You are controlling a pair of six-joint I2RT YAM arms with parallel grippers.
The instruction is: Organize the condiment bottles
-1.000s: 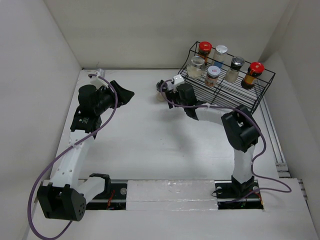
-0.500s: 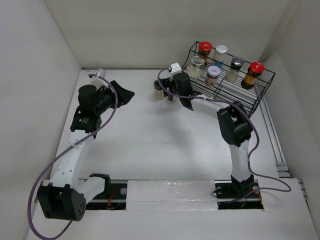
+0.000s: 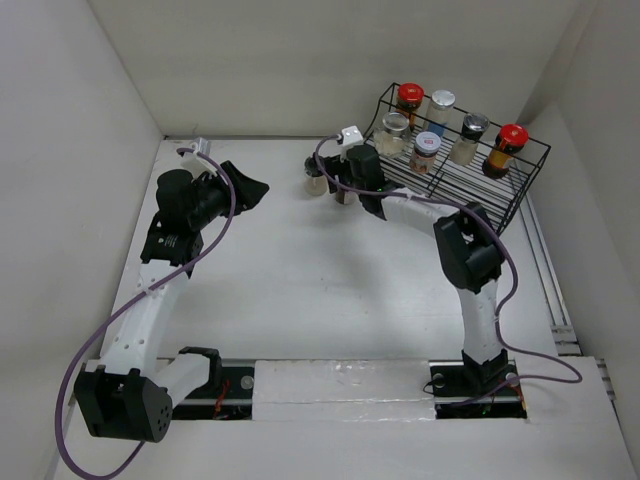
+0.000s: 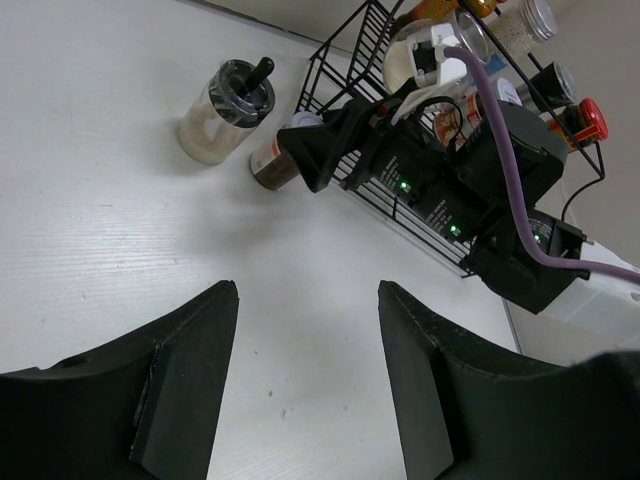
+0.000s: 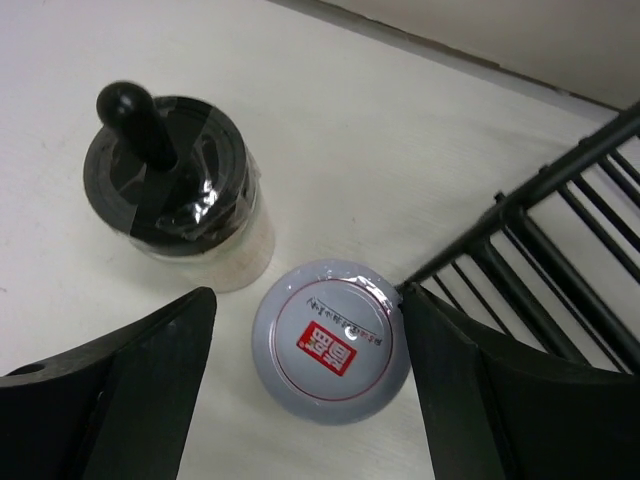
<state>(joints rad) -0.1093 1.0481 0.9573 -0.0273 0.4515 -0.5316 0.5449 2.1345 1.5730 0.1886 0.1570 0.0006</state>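
Observation:
A grey-lidded jar of brown spice (image 5: 330,340) stands on the table by the corner of the black wire rack (image 5: 540,250). My right gripper (image 5: 308,300) is open above it, with a finger on each side of the lid. A pale jar with a black knobbed lid (image 5: 175,185) stands just left of it, also in the top view (image 3: 316,180). The rack (image 3: 530,188) holds several jars, among them two with red caps (image 3: 409,97) (image 3: 511,137). My left gripper (image 3: 250,187) is open and empty, well left of both table jars (image 4: 228,108) (image 4: 275,165).
White walls close in the table at the left, back and right. The rack fills the back right corner. A rail runs along the near edge between the arm bases (image 3: 340,380). My right arm's cable (image 4: 520,180) loops over the rack's front.
My right gripper has moved back and left, from beside the rack's front to directly over the grey-lidded jar. The left arm has not moved.

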